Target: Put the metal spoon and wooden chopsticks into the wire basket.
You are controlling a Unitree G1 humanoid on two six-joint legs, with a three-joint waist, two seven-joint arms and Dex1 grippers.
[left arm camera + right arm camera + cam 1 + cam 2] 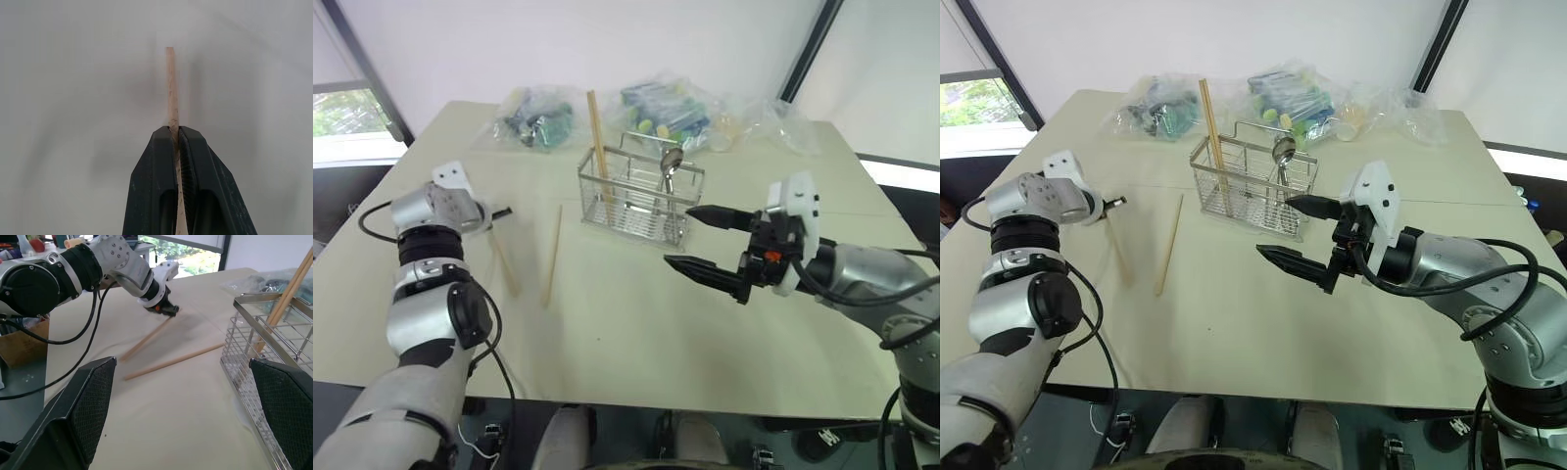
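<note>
The left gripper [505,211] is clamped on one wooden chopstick [504,262], arm reaching forward at nine o'clock. The right gripper [693,240] hovers wide open at three. The chrome wire basket [634,199], at twelve, holds two upright chopsticks [598,137] and one shiny metal spoon [671,166]. A fourth chopstick [552,255] lies on the table [636,333].

spoon [671,168] in basket [636,201] | chopstick [552,255] left of basket, on table [636,323]

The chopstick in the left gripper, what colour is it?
Light tan wood; the chopstick shows best in the left wrist view.
</note>
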